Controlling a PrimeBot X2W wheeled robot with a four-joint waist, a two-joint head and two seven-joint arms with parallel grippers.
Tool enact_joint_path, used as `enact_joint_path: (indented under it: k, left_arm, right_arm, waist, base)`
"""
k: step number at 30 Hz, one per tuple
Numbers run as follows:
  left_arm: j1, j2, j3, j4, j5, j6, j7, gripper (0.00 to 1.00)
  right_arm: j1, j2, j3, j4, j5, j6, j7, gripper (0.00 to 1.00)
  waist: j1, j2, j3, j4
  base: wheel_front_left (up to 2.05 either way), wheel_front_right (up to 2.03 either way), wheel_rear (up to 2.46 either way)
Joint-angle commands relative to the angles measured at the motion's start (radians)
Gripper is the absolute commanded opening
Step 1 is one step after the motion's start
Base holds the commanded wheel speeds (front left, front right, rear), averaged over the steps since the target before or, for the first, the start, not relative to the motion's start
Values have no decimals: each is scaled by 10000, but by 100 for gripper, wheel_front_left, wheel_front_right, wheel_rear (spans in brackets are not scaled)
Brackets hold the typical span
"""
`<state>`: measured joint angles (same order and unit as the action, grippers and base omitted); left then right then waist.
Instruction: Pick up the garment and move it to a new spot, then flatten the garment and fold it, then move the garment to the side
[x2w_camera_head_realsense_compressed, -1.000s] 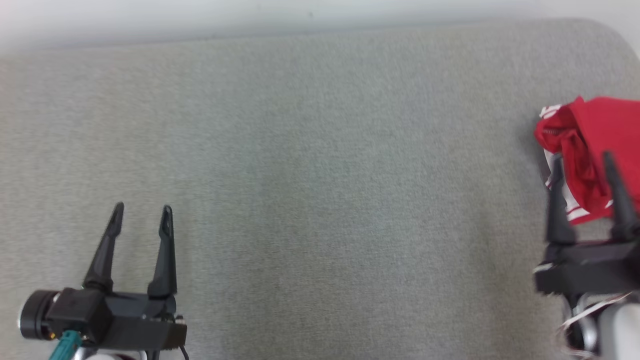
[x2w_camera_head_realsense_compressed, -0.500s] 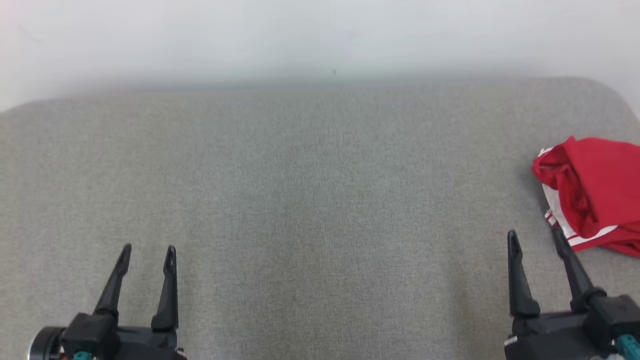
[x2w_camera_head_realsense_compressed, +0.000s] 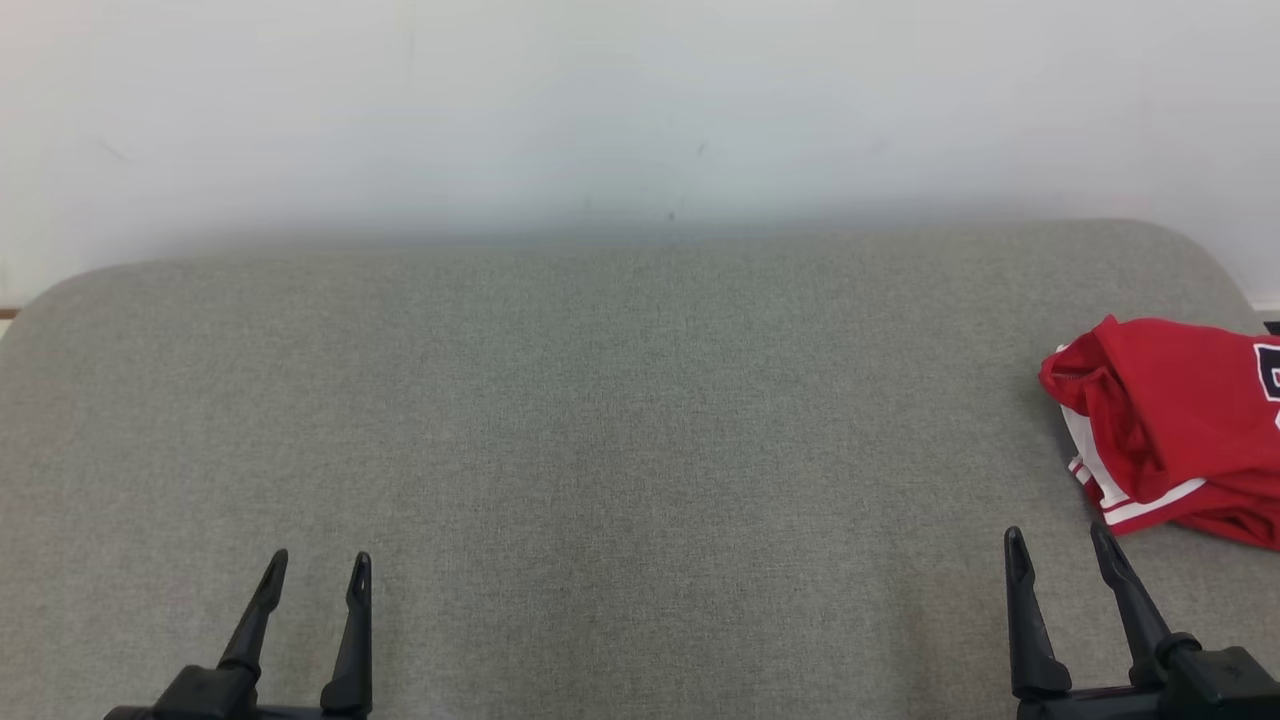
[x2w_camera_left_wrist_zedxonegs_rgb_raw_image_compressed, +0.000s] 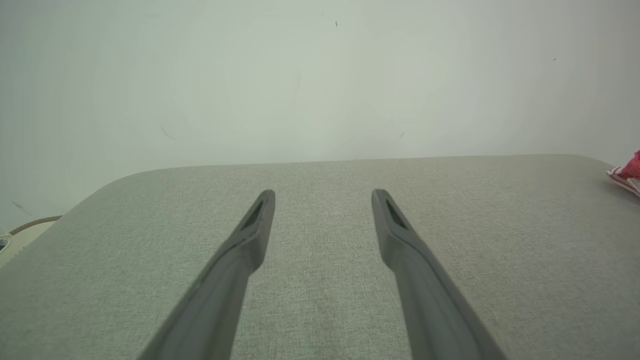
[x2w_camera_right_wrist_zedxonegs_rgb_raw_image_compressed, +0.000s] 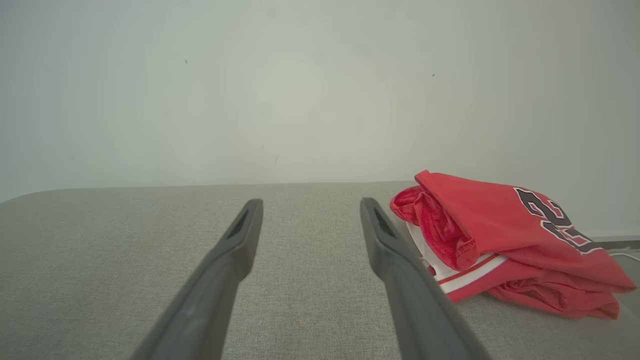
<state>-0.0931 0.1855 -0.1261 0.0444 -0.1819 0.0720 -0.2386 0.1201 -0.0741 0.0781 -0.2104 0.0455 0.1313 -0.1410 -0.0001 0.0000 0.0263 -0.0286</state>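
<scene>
Head view: left gripper (x2w_camera_head_realsense_compressed: 320, 557) and right gripper (x2w_camera_head_realsense_compressed: 1057, 533) spread wide, empty; loosely folded red jersey (x2w_camera_head_realsense_compressed: 1170, 430) lies at the right edge of the bench (x2w_camera_head_realsense_compressed: 640, 450), where a stray nudge could tip it off.

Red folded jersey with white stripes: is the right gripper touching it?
No. Head view: the right gripper ends just short of the red folded jersey; in the right wrist view they overlap only by line of sight.

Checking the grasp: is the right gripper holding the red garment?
No, the right gripper is open and empty; the red garment lies beside it.
</scene>
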Motion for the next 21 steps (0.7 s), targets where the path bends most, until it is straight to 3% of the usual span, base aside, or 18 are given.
enact_joint_path:
  k: [1, 21]
  left_arm:
    - [175, 22, -7, 42, -7, 3, 11, 100]
    - [200, 41, -134, 508, -243, 123, 81, 100]
  right_arm:
    - [143, 7, -10, -40, 56, -12, 5, 100]
    - [217, 64, 208, -197, 233, -12, 88, 100]
  waist:
    - [1, 0, -103, 3]
    - [1, 0, -454, 70]
  base:
    - [0, 0, 0]
    - [0, 0, 0]
